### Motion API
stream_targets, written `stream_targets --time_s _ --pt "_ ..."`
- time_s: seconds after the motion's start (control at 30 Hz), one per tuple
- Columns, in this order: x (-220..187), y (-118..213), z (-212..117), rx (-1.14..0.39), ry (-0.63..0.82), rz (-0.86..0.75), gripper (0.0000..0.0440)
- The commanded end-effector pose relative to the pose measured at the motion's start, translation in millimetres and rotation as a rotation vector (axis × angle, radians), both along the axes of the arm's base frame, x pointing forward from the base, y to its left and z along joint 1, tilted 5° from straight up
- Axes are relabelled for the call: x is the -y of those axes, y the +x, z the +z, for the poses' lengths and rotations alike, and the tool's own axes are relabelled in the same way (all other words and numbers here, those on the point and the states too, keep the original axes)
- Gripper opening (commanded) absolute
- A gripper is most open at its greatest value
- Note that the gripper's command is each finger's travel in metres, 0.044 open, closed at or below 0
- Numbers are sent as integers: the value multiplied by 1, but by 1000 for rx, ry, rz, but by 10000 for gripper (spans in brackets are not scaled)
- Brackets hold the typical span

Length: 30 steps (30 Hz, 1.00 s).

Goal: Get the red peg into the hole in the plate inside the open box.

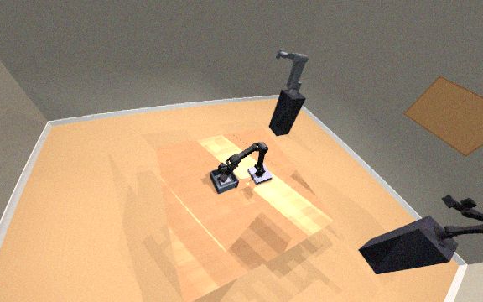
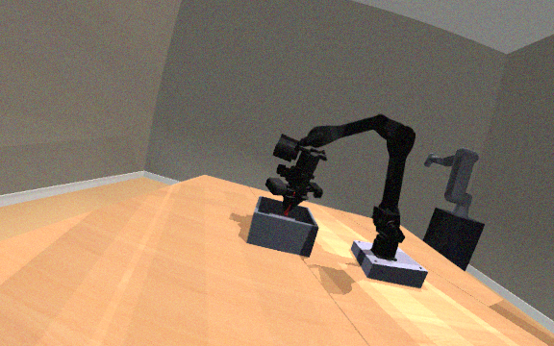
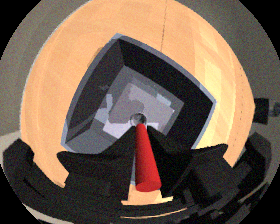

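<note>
1. Gripper (image 1: 223, 178) (image 2: 289, 208) (image 3: 141, 128) points down over the open box (image 1: 230, 188) (image 2: 282, 234) (image 3: 82, 141), its jaws closed on the red peg (image 2: 287, 210) (image 3: 148, 170).
2. Peg leans slightly in the exterior view, its lower part within the box's walls.
3. Plate (image 3: 127, 125) lies at the bottom of the box; in the wrist view, the peg's far end lines up near the hole (image 3: 138, 119). Whether it has entered, I cannot tell.
4. Black arm (image 1: 246, 153) (image 2: 392, 159) arches from its pale base (image 1: 265, 179) (image 2: 414, 265), apart from the box.

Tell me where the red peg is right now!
The red peg is pinched in the gripper. In the exterior view, it's left of the arm's base, at the open box.
</note>
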<state>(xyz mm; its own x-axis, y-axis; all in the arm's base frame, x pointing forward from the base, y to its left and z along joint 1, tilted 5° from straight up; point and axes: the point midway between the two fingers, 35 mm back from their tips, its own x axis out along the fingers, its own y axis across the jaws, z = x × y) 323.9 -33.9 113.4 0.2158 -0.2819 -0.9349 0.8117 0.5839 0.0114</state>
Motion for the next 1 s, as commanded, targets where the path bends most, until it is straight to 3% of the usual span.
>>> stream_targets --time_s 0.0,0.2,0.37,0.43,0.8,0.97 --pt "4 4 -11 -21 13 29 0" --pt "7 6 -28 -60 40 84 21" --pt "10 9 -39 -88 66 104 136" --pt "12 13 -38 -88 76 110 157" --pt "14 42 -22 -69 137 156 440" --pt "11 57 -10 -57 174 192 440"
